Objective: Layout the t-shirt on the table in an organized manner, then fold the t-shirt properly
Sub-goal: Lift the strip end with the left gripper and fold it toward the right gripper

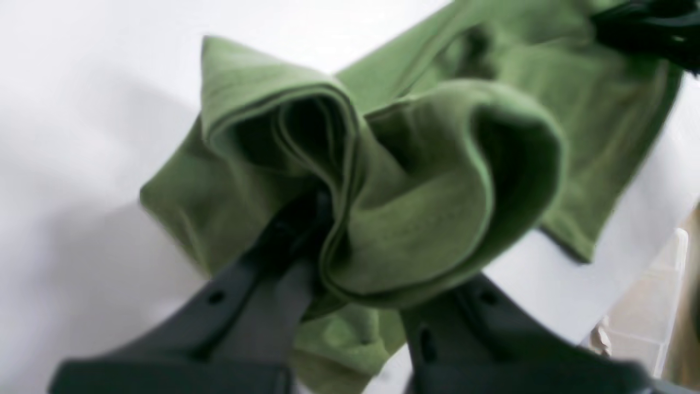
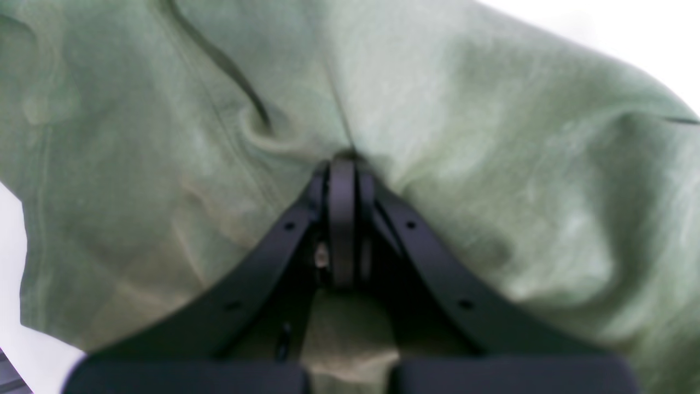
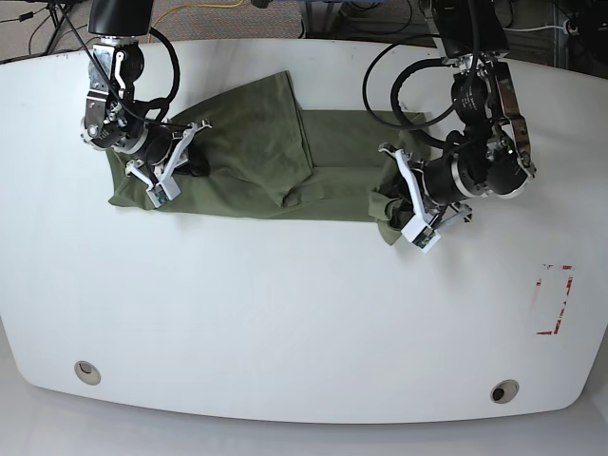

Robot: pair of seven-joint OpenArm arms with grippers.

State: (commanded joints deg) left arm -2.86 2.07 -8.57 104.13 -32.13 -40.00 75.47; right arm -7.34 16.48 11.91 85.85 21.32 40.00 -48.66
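Note:
The olive-green t-shirt (image 3: 256, 157) lies stretched sideways across the far half of the white table (image 3: 285, 313), with a flap folded up toward the back edge. My left gripper (image 3: 391, 193) is shut on the shirt's right end. In the left wrist view that cloth (image 1: 415, 180) bunches up in thick folds over the gripper (image 1: 328, 219). My right gripper (image 3: 185, 152) is shut on the t-shirt near its left end. Its fingers (image 2: 342, 219) meet at a pinch (image 2: 342, 164) in the wrinkled cloth (image 2: 492, 153), which fills the right wrist view.
A red tape rectangle (image 3: 554, 299) marks the table's right side. Two metal grommets (image 3: 86, 371) (image 3: 503, 390) sit near the front edge. Cables run along the back. The table's edge and floor (image 1: 645, 306) show in the lower right corner of the left wrist view.

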